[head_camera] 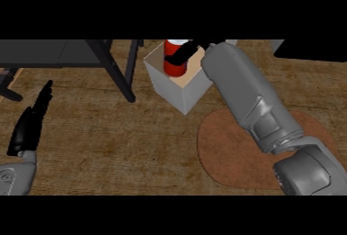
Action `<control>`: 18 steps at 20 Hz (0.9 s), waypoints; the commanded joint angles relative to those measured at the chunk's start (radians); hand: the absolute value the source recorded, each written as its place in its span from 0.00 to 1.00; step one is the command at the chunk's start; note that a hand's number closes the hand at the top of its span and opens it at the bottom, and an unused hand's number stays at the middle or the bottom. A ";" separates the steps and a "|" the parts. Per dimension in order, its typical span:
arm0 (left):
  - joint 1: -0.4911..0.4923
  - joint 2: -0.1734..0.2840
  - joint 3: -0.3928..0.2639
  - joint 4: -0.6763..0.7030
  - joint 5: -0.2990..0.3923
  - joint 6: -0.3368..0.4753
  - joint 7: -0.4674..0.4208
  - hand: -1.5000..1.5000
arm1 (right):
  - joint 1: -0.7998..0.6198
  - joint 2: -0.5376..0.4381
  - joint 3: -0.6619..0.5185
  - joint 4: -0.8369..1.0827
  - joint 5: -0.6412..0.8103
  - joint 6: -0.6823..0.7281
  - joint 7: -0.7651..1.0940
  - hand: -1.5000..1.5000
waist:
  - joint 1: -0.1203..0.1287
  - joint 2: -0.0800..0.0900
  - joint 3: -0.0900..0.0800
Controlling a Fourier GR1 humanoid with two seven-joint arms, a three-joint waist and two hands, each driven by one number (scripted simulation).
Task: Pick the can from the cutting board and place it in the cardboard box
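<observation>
Wood-grained desk (122, 151) carries a rounded brown cutting board (230, 151) and a cardboard box (180, 89), above whose opening the right hand (183, 55) curls its fingers (177, 58) round the upright red can (174, 64), while the left hand (30, 124) rests straight-fingered at the left edge.

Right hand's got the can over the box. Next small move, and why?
Probably lower a little further, then open the fingers. The right hand is curled round the red cylindrical can, which stands upright, partly inside the open-topped cardboard box but apparently not yet resting on its floor.
</observation>
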 commanded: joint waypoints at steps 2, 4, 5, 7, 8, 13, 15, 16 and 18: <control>0.020 0.016 0.000 -0.026 0.001 -0.019 -0.006 0.50 | -0.005 0.007 -0.032 0.055 -0.021 -0.009 -0.007 0.00 | 0.014 0.003 0.000; -0.046 -0.037 -0.029 -0.017 -0.028 0.030 0.039 0.50 | 0.000 0.000 -0.053 0.041 -0.041 -0.015 -0.065 0.00 | 0.003 0.009 0.001; 0.003 0.023 0.019 -0.006 0.006 -0.013 -0.003 0.50 | 0.026 0.002 -0.053 0.044 -0.040 -0.031 -0.096 0.00 | 0.007 0.004 0.000; -0.017 -0.034 -0.032 -0.022 -0.024 0.017 0.017 0.50 | 0.013 0.005 -0.076 0.024 -0.060 -0.073 -0.127 0.00 | 0.012 0.009 0.001; -0.013 -0.003 -0.003 -0.009 -0.004 -0.004 -0.001 0.50 | 0.018 0.014 -0.087 0.013 -0.071 -0.090 -0.160 0.00 | 0.011 0.007 0.001; -0.020 0.030 0.036 0.017 0.022 -0.028 -0.001 0.50 | 0.049 -0.017 -0.194 -0.029 -0.174 -0.140 -0.262 0.00 | -0.007 0.001 0.002; -0.009 0.014 0.014 -0.003 0.010 -0.024 0.006 0.50 | 0.038 -0.033 -0.230 -0.029 -0.207 -0.146 -0.270 0.00 | -0.001 0.001 0.002; 0.006 -0.003 0.019 0.012 0.002 0.004 -0.021 0.50 | 0.025 -0.052 -0.249 -0.030 -0.230 -0.097 -0.283 0.00 | -0.009 -0.002 0.001; 0.005 -0.003 0.016 0.005 0.001 -0.001 0.002 0.50 | 0.059 -0.086 -0.270 -0.026 -0.251 -0.078 -0.336 0.00 | -0.017 -0.003 0.002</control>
